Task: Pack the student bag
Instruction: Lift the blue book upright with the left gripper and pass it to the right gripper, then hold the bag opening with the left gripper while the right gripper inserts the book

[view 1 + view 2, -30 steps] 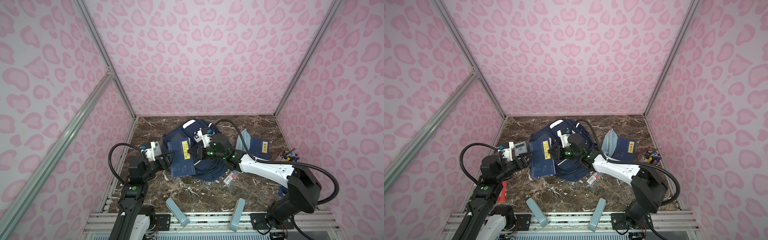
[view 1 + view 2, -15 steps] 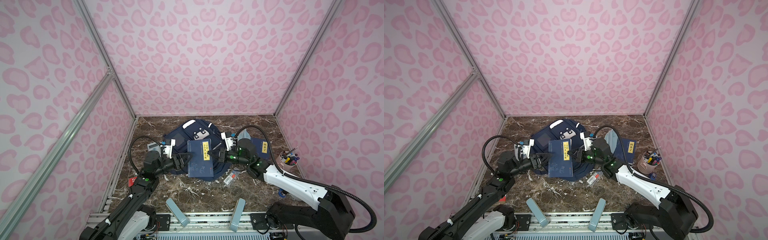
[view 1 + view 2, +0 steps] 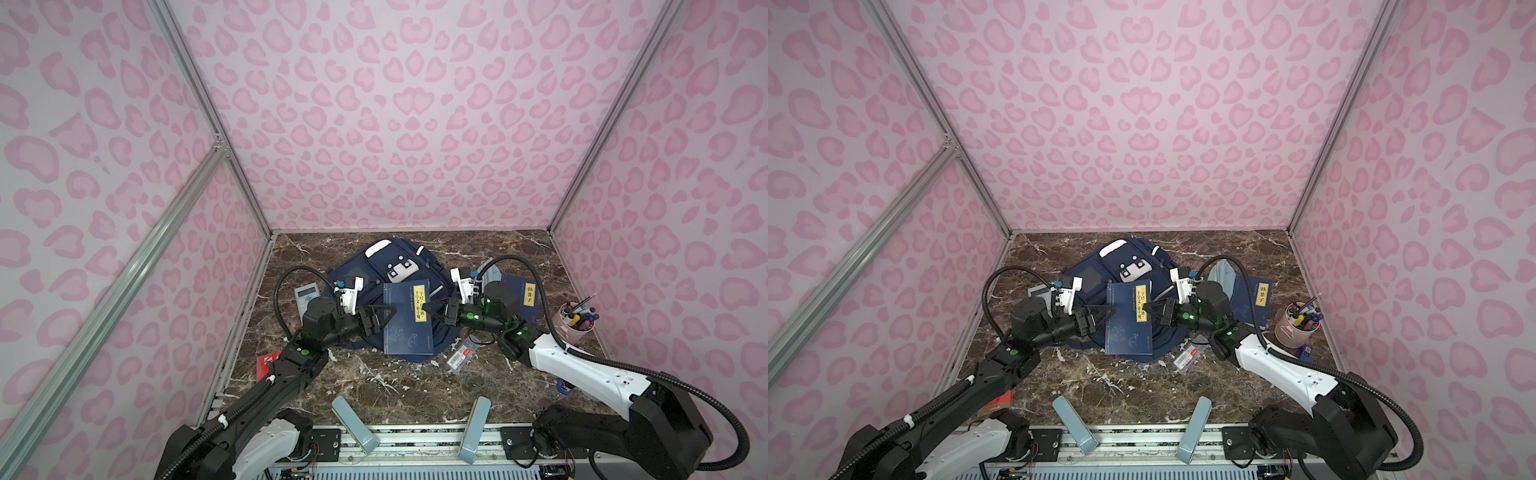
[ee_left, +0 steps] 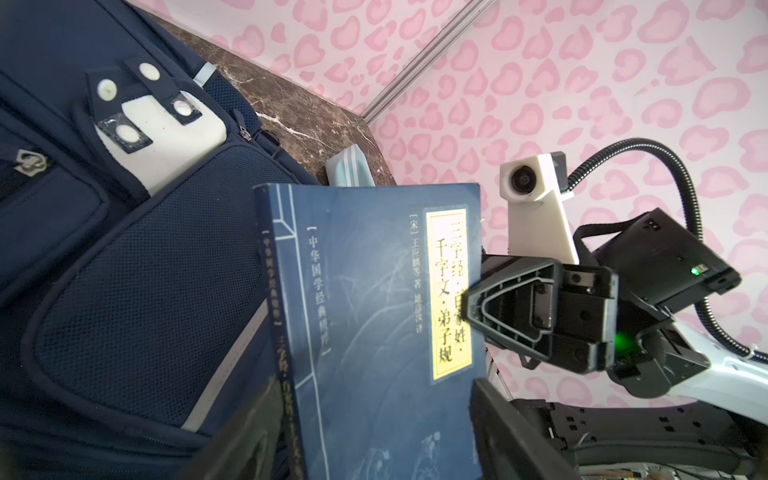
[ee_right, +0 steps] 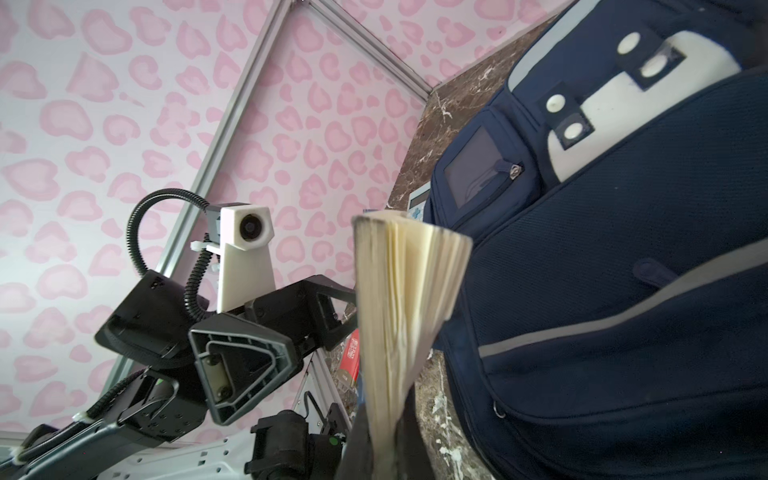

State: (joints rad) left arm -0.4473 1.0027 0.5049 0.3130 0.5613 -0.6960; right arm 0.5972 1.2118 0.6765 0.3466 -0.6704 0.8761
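Marble counter (image 3: 395,386), pink spotted walls (image 3: 395,124). The student bag (image 3: 370,262) lies toward 12 o'clock. Over it, right jaws at 3 o'clock pinch a blue book (image 3: 405,328); left jaws at 9 o'clock gape around its spine.

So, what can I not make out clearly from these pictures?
- Student bag: in both top views the blue book, held by the right gripper, covers its near part; open or zipped, unknown.
- Left gripper: fingers dark and cut off by the left wrist view's edge; contact with the book unclear.
- Red packet: half hidden by the left arm in a top view.
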